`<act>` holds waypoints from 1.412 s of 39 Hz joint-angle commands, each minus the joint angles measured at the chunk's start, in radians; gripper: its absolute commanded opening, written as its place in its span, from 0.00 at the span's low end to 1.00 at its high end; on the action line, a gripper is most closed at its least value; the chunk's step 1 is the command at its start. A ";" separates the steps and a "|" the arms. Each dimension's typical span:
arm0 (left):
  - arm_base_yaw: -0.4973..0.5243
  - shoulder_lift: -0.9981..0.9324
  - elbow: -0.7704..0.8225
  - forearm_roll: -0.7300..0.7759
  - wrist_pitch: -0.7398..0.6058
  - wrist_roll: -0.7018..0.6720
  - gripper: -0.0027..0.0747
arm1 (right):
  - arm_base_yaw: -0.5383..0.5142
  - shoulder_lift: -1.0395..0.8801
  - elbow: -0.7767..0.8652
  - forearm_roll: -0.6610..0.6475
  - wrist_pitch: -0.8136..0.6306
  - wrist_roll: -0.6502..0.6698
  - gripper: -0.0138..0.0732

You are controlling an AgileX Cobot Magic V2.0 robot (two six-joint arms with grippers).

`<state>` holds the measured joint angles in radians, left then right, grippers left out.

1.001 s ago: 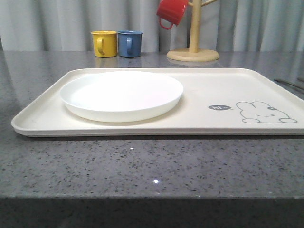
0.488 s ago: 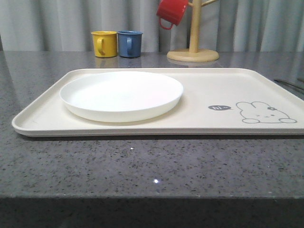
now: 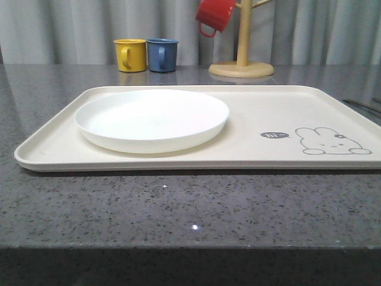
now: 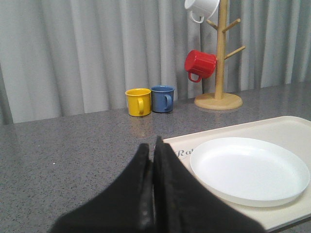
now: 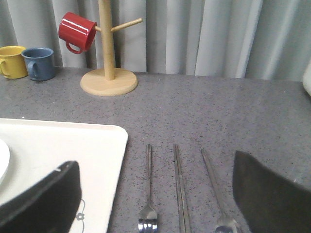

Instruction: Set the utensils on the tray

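The round white plate (image 3: 152,119) lies on the left half of the cream tray (image 3: 280,107), whose rabbit drawing (image 3: 332,142) is at the front right. In the left wrist view my left gripper (image 4: 151,147) is shut on nothing, above the table just off the tray's (image 4: 286,127) corner and short of the plate (image 4: 250,170). The right wrist view shows my right gripper (image 5: 154,164) wide open over the fork (image 5: 148,194), the chopsticks (image 5: 180,189) and the spoon (image 5: 216,191). These lie side by side on the table, right of the tray (image 5: 63,145).
A yellow mug (image 3: 131,55) and a blue mug (image 3: 162,55) stand behind the tray. A wooden mug tree (image 3: 241,59) at the back carries a red mug (image 3: 214,15) and, in the left wrist view, a white mug (image 4: 201,8). Grey curtains close the back.
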<state>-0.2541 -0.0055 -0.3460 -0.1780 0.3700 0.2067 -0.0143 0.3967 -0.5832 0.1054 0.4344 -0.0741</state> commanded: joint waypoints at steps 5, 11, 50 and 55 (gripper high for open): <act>0.004 -0.020 -0.026 -0.014 -0.080 -0.007 0.01 | -0.004 0.014 -0.037 -0.008 -0.082 -0.007 0.91; 0.004 -0.020 -0.026 -0.014 -0.080 -0.007 0.01 | -0.004 0.014 -0.037 -0.008 -0.082 -0.007 0.91; 0.004 -0.020 -0.026 -0.014 -0.080 -0.007 0.01 | -0.004 0.124 -0.104 -0.006 -0.007 -0.007 0.91; 0.004 -0.020 -0.026 -0.014 -0.080 -0.007 0.01 | -0.004 0.299 -0.217 -0.006 0.120 -0.007 0.91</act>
<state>-0.2541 -0.0055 -0.3460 -0.1780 0.3700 0.2067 -0.0143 0.5876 -0.7083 0.1054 0.5518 -0.0741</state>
